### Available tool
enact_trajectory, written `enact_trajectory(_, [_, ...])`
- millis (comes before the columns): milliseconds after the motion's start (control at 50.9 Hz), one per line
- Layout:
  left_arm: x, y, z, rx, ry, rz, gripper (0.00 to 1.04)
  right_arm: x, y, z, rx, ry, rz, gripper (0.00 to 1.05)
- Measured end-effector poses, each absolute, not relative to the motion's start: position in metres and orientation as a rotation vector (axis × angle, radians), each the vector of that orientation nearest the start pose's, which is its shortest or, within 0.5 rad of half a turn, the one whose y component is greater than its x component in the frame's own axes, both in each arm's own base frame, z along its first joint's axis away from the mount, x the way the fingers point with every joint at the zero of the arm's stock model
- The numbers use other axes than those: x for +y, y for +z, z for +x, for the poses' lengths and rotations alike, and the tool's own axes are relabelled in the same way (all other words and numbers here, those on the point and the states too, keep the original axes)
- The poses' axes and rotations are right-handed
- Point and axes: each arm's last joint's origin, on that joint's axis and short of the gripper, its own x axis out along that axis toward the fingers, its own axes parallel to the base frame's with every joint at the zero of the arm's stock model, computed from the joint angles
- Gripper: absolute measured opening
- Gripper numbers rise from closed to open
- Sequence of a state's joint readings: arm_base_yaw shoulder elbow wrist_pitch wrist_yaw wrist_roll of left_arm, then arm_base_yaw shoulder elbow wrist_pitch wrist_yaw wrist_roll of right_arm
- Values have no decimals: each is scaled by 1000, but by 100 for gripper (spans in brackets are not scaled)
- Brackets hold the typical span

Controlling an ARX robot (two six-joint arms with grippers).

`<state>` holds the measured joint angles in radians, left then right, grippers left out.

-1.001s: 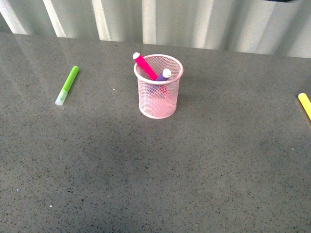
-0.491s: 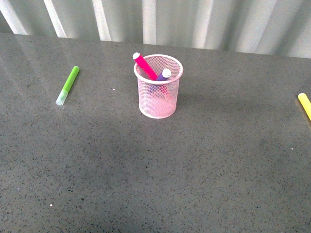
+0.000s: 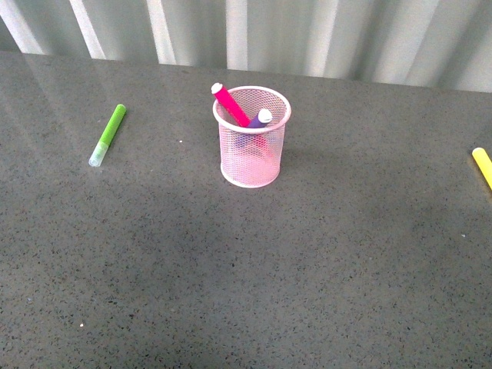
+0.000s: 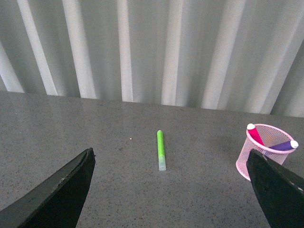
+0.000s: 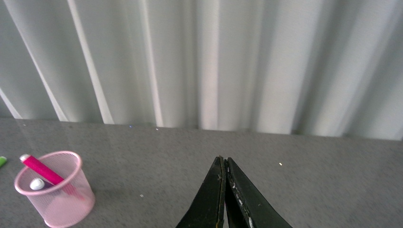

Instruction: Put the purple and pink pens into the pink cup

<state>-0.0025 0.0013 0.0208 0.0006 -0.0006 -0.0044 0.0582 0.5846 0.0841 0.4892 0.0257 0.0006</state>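
Note:
The pink mesh cup [image 3: 252, 150] stands upright on the grey table, a little past its middle. The pink pen [image 3: 229, 104] and the purple pen [image 3: 259, 119] both stand inside it, leaning, with their capped ends above the rim. Neither gripper shows in the front view. In the left wrist view the cup [image 4: 263, 156] with both pens sits far off beside one finger, and my left gripper [image 4: 173, 190] is open and empty. In the right wrist view the cup [image 5: 57, 197] stands well off to the side of my right gripper [image 5: 223, 164], which is shut and empty.
A lime green marker [image 3: 108, 134] lies on the table left of the cup; it also shows in the left wrist view [image 4: 161, 149]. A yellow marker [image 3: 483, 165] lies at the right edge. A white corrugated wall [image 3: 307, 34] runs behind the table.

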Motion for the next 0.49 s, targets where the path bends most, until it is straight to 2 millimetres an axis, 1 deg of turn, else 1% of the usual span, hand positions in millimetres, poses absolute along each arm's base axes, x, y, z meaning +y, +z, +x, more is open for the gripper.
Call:
enact_trajectory(98, [0, 171, 96, -20, -2, -4, 98, 0, 180, 134, 6, -2, 1, 3])
enact_trajectory(353, [0, 171, 96, -20, -2, -5, 98, 0, 173, 124, -10, 1, 1, 3])
enact_trajectory(491, [0, 171, 96, -20, -2, -4, 98, 0, 174, 120, -22, 1, 1, 3])
